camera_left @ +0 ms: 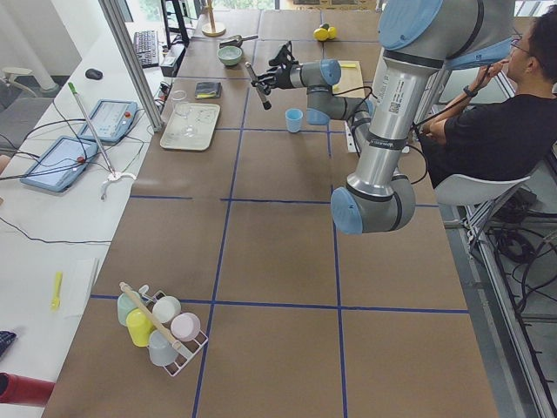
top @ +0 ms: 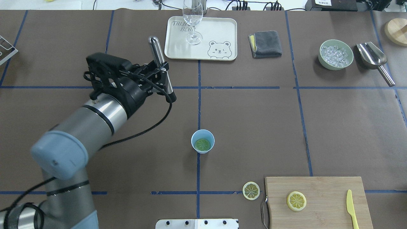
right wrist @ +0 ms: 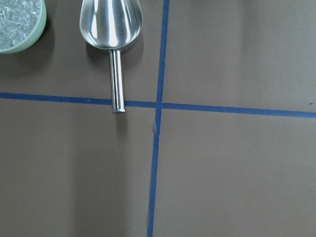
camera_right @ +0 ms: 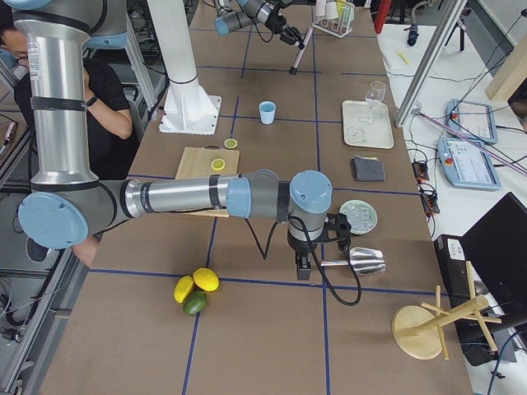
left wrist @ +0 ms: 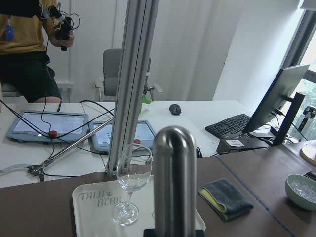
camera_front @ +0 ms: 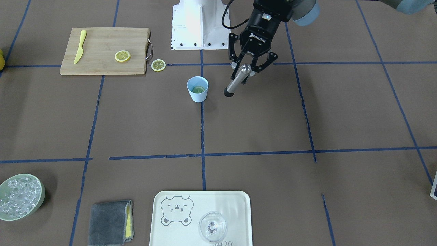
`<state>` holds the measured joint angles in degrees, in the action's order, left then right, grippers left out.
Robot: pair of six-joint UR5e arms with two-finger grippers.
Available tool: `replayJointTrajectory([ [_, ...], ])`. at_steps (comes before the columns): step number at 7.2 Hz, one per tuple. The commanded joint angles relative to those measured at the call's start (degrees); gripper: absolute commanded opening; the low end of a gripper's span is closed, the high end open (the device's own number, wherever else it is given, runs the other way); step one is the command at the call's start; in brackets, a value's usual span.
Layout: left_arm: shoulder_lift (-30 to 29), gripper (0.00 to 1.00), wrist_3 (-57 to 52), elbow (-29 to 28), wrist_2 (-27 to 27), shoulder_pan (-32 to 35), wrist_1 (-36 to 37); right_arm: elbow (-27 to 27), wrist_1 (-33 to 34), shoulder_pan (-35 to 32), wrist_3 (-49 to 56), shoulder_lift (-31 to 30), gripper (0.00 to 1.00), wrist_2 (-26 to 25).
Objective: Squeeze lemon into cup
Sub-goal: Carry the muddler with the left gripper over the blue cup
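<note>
The light-blue cup (top: 202, 141) stands near the table's middle, also in the front view (camera_front: 197, 89). A lemon slice (top: 202, 145) lies flat inside it (camera_front: 198, 90). My left gripper (camera_front: 243, 70) is shut on a steel rod with a black tip (camera_front: 235, 83), held tilted in the air beside the cup, to its left and beyond it in the overhead view (top: 164, 73). The rod (left wrist: 174, 182) shows in the lower middle of the left wrist view. My right gripper (camera_right: 317, 247) shows only in the exterior right view, beside a steel scoop (right wrist: 110, 22); it is open.
A cutting board (top: 321, 190) holds another slice (top: 296, 200) and a yellow knife (top: 352, 208); a third slice (top: 251, 190) lies beside it. A tray (top: 222, 31) with a clear glass (top: 192, 22), a grey cloth (top: 264, 43) and a bowl of ice (top: 336, 54) stand along the far edge.
</note>
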<state>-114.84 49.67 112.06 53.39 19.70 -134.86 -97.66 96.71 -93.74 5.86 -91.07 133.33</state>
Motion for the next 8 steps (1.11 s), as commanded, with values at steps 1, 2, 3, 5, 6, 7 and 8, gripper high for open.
replayJointTrajectory([
  [1, -2.8, 0.0, -0.2, -3.4, -7.6, -8.3, 0.0, 0.7, -8.5, -0.2, -1.5, -4.9, 1.0, 0.1],
  [2, -5.1, 0.0, -0.4, -5.2, -7.7, -9.8, 0.0, 0.4, -8.9, -0.2, -2.2, -6.1, 1.0, 0.4],
  [3, -6.3, 0.0, -0.5, -6.7, -7.5, -10.8, 0.0, 0.4, -8.9, -0.2, -2.3, -6.1, 1.0, 1.0],
  [5, -6.4, 0.0, -0.5, -7.0, -7.2, -11.7, -0.2, 0.6, -8.9, -0.2, -2.3, -6.1, 1.0, 0.9],
  [6, -6.4, 0.0, -0.5, -7.2, -7.2, -11.7, -0.2, 0.6, -8.9, -0.2, -2.3, -6.1, 1.0, 0.9],
  [7, -7.0, 0.0, -0.4, -9.0, -7.2, -11.8, -0.3, 0.6, -8.9, -0.2, -2.3, -6.1, 1.0, 1.0],
  [8, -7.9, 0.0, 0.2, -11.4, -7.2, -11.8, -0.4, 0.6, -8.9, -0.3, -2.3, -6.1, 1.0, 1.0],
])
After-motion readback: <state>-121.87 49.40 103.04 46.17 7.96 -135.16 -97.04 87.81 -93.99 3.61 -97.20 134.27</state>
